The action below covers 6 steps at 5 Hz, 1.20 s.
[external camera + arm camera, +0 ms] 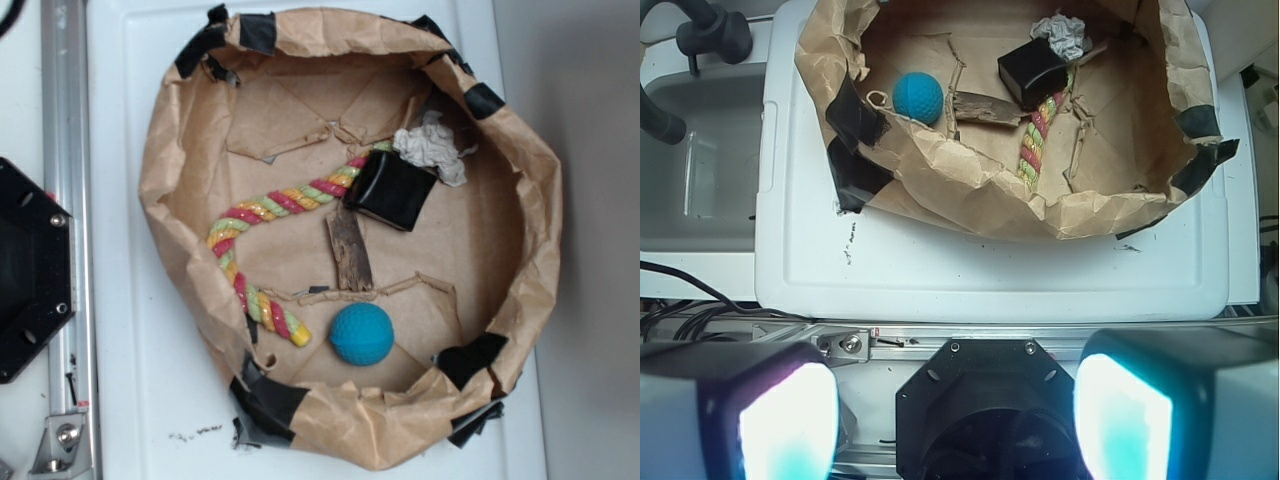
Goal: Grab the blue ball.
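The blue ball (362, 334) is a small dimpled turquoise sphere lying on the floor of a brown paper bowl (545, 210), near its front rim. It also shows in the wrist view (918, 97), at the bowl's left side. My gripper (955, 420) is open and empty, its two glowing pads (788, 425) far apart. It hovers above the black robot base, well away from the bowl and the ball. The gripper is out of the exterior view.
Inside the bowl lie a striped rope (270, 210), a black box (390, 190), a strip of wood (349, 250) and a crumpled paper wad (432, 145). The bowl stands on a white board (130, 400). The black robot base (30, 270) and a metal rail (68, 150) are at the left.
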### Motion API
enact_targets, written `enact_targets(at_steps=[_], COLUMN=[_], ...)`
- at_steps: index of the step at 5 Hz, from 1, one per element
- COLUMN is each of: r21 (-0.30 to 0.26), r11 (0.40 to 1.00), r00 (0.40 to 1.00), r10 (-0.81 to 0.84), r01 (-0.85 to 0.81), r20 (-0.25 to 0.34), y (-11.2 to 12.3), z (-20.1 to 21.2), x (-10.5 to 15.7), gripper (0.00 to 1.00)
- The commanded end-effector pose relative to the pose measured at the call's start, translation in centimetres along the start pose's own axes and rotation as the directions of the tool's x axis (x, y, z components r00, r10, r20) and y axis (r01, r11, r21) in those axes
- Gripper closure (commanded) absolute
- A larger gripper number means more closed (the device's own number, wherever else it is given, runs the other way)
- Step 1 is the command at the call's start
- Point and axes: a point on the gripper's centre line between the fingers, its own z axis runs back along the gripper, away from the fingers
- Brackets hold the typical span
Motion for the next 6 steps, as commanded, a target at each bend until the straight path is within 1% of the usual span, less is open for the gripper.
enact_targets(at_steps=[1,2,3,4,5,6], r21=[0.000,0.001,0.028,-0.071,-0.073,-0.040], r11=[1.000,1.000,0.998,0.990,0.964,0.926], r00=[1.000,1.000,0.998,0.985,0.953,0.914], r10=[0.000,0.018,-0.057,-0.109,-0.239,-0.363], r01=[0.000,-0.018,0.057,0.119,0.256,0.375], r20=[0.000,-0.021,0.004,0.132,0.189,0.179], y=[0.0,3.1,4.4,5.3,5.2,4.4], z=[0.0,-2.9,-5.4,-8.2,-10.6,-13.2], x=[0.0,4.4,8.4,12.0,15.1,16.8], gripper=[0.00,0.00,0.00,0.00,0.00,0.00])
